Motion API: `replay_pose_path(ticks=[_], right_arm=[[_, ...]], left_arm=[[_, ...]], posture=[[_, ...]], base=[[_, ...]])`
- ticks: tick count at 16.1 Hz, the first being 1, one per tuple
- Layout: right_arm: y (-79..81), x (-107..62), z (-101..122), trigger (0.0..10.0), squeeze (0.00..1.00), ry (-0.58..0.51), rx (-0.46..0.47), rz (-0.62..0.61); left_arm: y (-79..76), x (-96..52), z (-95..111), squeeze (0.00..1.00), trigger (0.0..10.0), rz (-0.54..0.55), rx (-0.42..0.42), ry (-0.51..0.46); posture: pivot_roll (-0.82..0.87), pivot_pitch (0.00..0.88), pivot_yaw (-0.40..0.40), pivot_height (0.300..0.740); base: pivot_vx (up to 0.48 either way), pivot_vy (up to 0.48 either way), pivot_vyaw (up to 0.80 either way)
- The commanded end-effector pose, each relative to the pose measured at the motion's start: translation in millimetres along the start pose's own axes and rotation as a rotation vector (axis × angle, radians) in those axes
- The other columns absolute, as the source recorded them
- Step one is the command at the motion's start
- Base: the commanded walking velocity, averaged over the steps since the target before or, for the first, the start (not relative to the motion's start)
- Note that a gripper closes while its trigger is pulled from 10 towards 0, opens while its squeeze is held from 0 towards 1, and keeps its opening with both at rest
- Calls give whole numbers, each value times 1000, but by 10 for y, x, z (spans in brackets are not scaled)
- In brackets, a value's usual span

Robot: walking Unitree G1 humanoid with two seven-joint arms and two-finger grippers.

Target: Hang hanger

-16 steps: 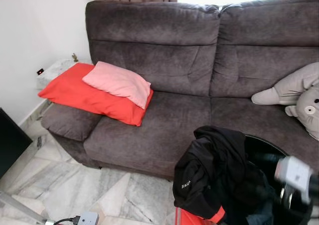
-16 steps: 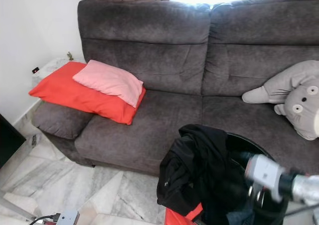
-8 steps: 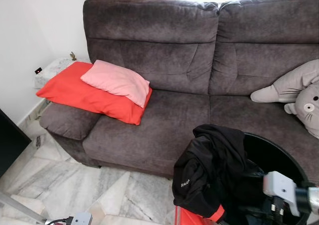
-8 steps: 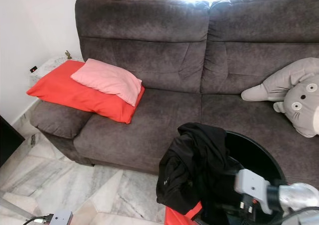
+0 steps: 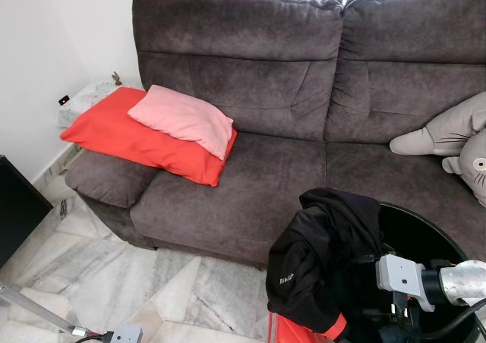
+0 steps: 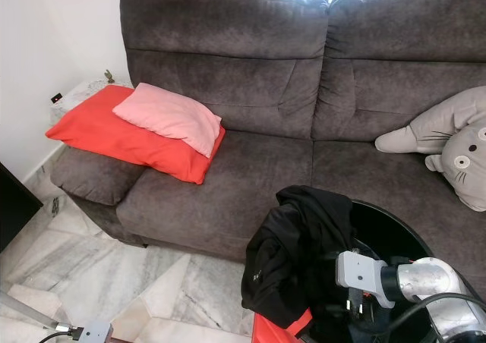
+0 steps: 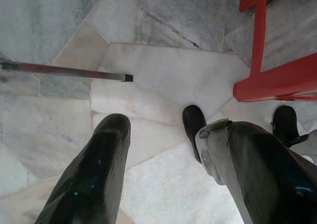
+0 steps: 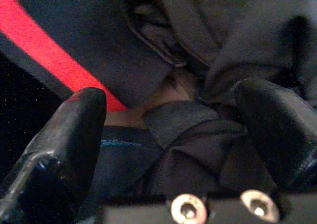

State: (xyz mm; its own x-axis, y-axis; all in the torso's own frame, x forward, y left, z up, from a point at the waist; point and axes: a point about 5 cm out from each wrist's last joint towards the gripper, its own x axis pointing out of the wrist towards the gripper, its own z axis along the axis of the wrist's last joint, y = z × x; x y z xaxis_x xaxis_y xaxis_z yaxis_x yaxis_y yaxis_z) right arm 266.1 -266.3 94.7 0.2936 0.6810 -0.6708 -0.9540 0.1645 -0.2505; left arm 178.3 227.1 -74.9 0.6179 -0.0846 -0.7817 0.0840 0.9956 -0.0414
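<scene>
Two cushions at far left of the dark grey sofa (image 5: 250, 184): pink pillow (image 5: 184, 120) on top of red cushion (image 5: 137, 142). Left pincer (image 7: 163, 149) hangs over marble floor (image 5: 91, 275), fingers wide apart, beside a red frame (image 7: 277, 78). Black jacket (image 5: 326, 259) draped over rim of black bin (image 5: 437, 233). Right pincer (image 8: 173, 135) down inside the bin, fingers spread wide around dark clothing. Hanger: cannot make out. Grey plush toy (image 6: 456, 149) on the sofa's right seat.
</scene>
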Motion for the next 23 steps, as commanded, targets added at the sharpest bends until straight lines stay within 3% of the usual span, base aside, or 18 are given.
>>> replay_pose_path(ticks=[1,3,5,8,23], right_arm=[[15,36,29,10000,0,-1,-12,83],[61,7,9,10000,0,24,-7,179],[60,-5,14,10000,0,48,-52,197],[-81,115,123,10000,0,-10,-107,58],[-86,128,134,10000,0,-17,-108,54]], left_arm=[[30,-27,-82,0,10000,18,-7,21],[28,-28,-83,0,10000,18,-11,19],[26,-28,-87,0,10000,18,-11,20],[15,-23,-79,0,10000,18,-12,16],[14,-22,-77,0,10000,19,-13,15]], posture=[[-121,70,109,740],[-120,69,108,740],[-124,65,106,740],[-118,60,104,740],[-118,60,104,740]], base=[[0,0,0],[0,0,0],[0,0,0],[0,0,0],[0,0,0]])
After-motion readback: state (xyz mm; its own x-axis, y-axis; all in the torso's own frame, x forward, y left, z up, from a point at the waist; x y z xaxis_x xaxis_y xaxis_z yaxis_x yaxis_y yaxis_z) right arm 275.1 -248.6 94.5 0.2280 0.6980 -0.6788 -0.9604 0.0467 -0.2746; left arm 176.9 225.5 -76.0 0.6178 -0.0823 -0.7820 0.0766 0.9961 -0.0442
